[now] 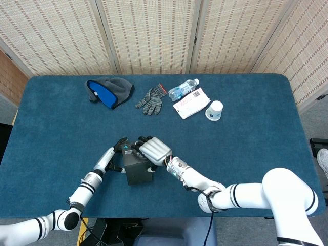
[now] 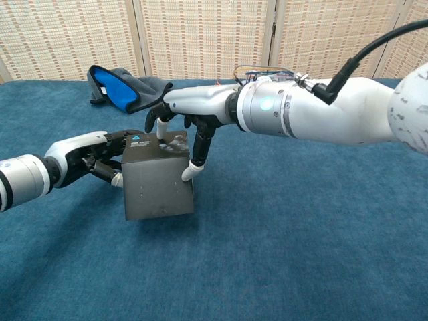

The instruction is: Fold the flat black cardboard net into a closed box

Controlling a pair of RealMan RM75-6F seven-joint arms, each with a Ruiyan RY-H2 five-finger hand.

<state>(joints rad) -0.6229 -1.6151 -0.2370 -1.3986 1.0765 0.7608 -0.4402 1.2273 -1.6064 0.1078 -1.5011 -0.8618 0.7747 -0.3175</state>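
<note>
Between both hands' fingers [image 2: 191, 169] sits the black box [image 2: 158, 185], touched.

I see a matte black box [image 2: 158, 179] on the deep blue table [image 1: 246, 143]; behind the box, a grey beanie [image 1: 109, 91] with bright blue lining, a speckled grey glove [image 1: 149, 101]

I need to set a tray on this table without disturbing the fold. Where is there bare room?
The blue table's right half, below the white paper cup, is bare, as is the left edge under the grey-and-blue beanie. Crowded: the far middle (beanie, grey knit glove, plastic water bottle, white packet, cup) and near left-centre, where both hands hold the black cardboard box.
</note>
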